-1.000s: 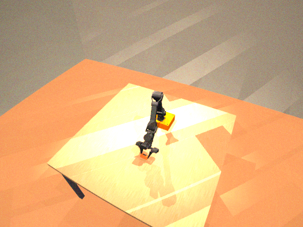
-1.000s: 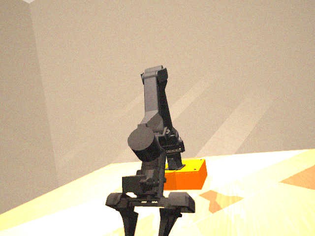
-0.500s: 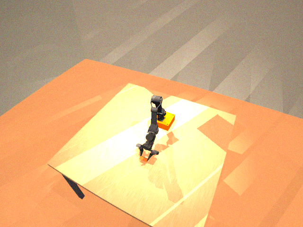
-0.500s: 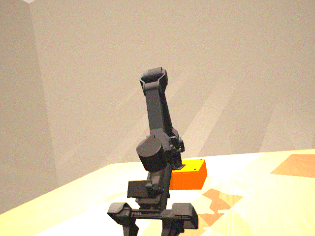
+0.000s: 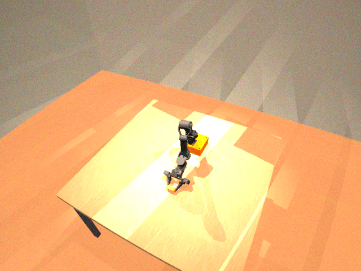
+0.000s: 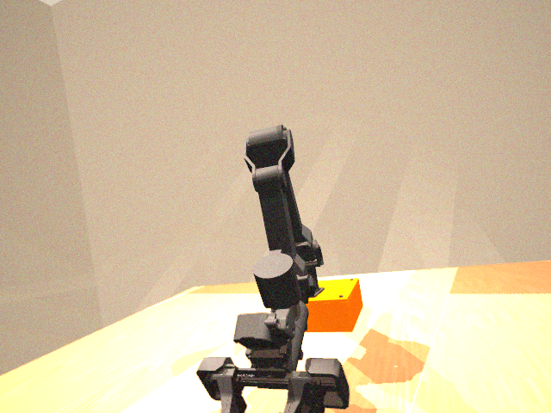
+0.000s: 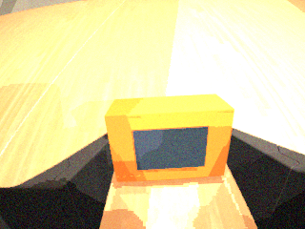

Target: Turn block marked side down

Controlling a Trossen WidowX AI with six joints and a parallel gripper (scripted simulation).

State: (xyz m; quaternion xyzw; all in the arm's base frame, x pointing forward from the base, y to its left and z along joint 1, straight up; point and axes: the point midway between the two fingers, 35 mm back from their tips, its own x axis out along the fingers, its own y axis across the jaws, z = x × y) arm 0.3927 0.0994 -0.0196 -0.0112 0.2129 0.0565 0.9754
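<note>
The block [image 5: 171, 188] [image 7: 167, 105] is yellow-orange, with a dark blue-grey rectangle on its marked side. In the wrist view that marked side faces back toward the camera and the gripper's palm. My gripper [image 5: 172, 187] [image 7: 168, 136] is shut on the block, one dark finger at each short end. It points forward and down at a slant, so the block is tilted. The block is low over the table [image 5: 116, 175] [image 7: 38, 57]; whether it touches the top I cannot tell. In the exterior view the fingertips and block are cut off below the frame.
The arm stands on a yellow-orange base box [image 5: 202, 141] [image 6: 333, 315] behind the gripper. The table's front edge runs along the lower left in the top view. Bright light bands and arm shadows cross the table top.
</note>
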